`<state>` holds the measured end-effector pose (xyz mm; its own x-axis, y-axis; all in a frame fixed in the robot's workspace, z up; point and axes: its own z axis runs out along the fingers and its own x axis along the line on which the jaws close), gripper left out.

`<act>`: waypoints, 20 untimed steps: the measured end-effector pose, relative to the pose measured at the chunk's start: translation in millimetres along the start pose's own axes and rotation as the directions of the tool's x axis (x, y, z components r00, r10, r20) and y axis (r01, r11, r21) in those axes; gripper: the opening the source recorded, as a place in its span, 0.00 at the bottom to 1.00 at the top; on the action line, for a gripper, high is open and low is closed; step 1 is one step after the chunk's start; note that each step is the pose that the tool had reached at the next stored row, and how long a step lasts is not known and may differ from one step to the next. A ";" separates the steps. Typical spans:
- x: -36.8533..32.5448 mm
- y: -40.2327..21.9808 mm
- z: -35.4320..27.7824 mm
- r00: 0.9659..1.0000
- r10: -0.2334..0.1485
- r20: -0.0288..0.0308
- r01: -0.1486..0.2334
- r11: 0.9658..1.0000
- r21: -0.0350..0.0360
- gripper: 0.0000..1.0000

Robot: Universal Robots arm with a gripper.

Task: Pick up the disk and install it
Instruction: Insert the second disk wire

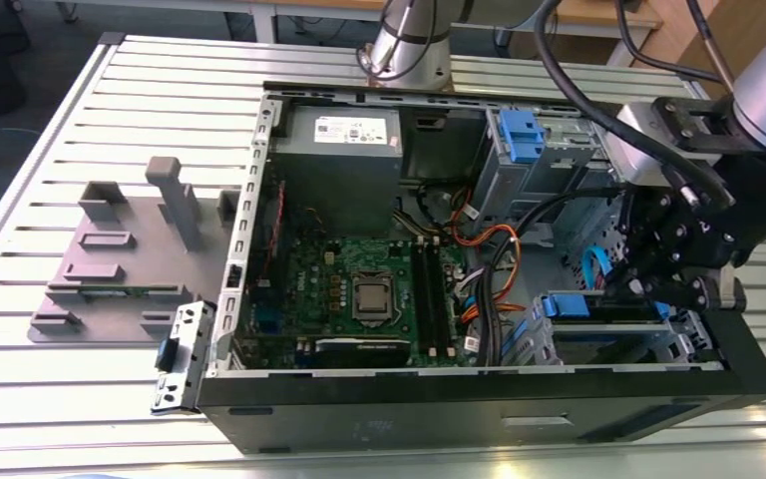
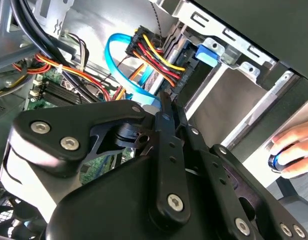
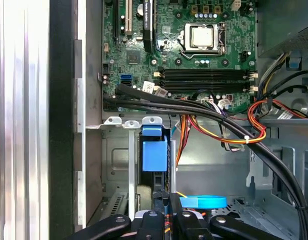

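Note:
The disk (image 1: 609, 344) lies in the drive cage at the front corner of the open computer case, on the exterior view's right. Its grey body and the blue tab (image 1: 576, 304) of its rail show; its label is hidden. My gripper (image 1: 649, 289) hangs just above the tab, inside the case. In both wrist views the black fingers (image 2: 166, 115) lie close together, shut, with nothing seen between them. The first wrist view shows my gripper (image 3: 166, 197) close beside the blue tab (image 3: 154, 155). Whether the fingertips touch the disk I cannot tell.
Power and data cables (image 2: 154, 50) and a blue ribbon cable (image 3: 204, 202) run close by the gripper. A second blue clip (image 1: 519, 135) sits in the far bay. The motherboard (image 1: 370, 289) fills the case middle. A grey fixture (image 1: 117, 259) stands outside. A person's hand (image 2: 294, 147) rests beyond the case.

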<state>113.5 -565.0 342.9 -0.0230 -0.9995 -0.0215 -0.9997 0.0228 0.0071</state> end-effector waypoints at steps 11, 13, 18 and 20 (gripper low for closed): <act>0.2 -3.3 0.0 1.000 0.000 0.000 0.000 1.000 0.000 0.16; 0.2 -3.6 0.0 1.000 0.000 0.000 0.000 1.000 -0.001 0.16; 0.3 -3.8 0.5 1.000 0.000 0.000 0.000 1.000 -0.001 0.16; 0.3 -3.8 1.4 1.000 0.000 0.000 0.000 1.000 -0.001 0.16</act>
<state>117.3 -565.4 341.5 -0.0230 -0.9995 -0.0215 -0.9997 0.0228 0.0076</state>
